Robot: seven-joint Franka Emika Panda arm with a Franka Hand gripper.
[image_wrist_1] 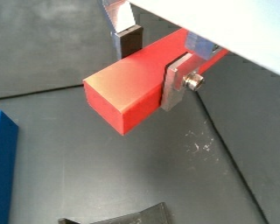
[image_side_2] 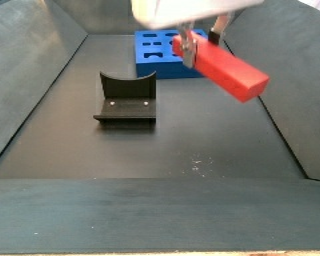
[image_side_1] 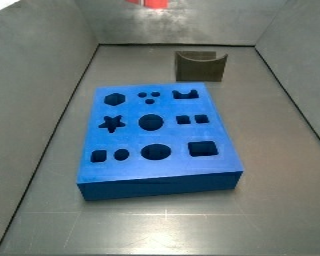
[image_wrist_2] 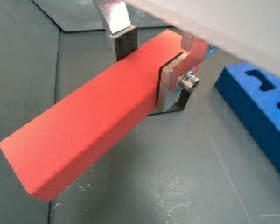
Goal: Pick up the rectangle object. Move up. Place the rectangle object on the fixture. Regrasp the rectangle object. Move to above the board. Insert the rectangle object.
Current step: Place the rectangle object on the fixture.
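My gripper (image_wrist_1: 152, 61) is shut on the rectangle object (image_wrist_1: 130, 87), a red-orange bar clamped across its width between the two silver fingers (image_wrist_2: 171, 80). In a side view the gripper (image_side_2: 192, 45) holds the bar (image_side_2: 230, 70) tilted in the air, to the right of the fixture (image_side_2: 125, 100) and in front of the blue board (image_side_2: 156, 47). Most of the bar's length (image_wrist_2: 90, 131) sticks out past the gripper (image_wrist_2: 149, 63), beside the board (image_wrist_2: 257, 109). From the opposite side, only the bar's tip (image_side_1: 155, 4) shows, above the fixture (image_side_1: 200, 66) and board (image_side_1: 156, 135).
Grey sloping walls (image_side_1: 63, 90) enclose the dark floor (image_side_2: 190, 150). A corner of the board (image_wrist_1: 0, 166) and the fixture's top edge (image_wrist_1: 122, 217) show below the gripper in a wrist view. White scuffs (image_wrist_1: 201, 144) mark the floor.
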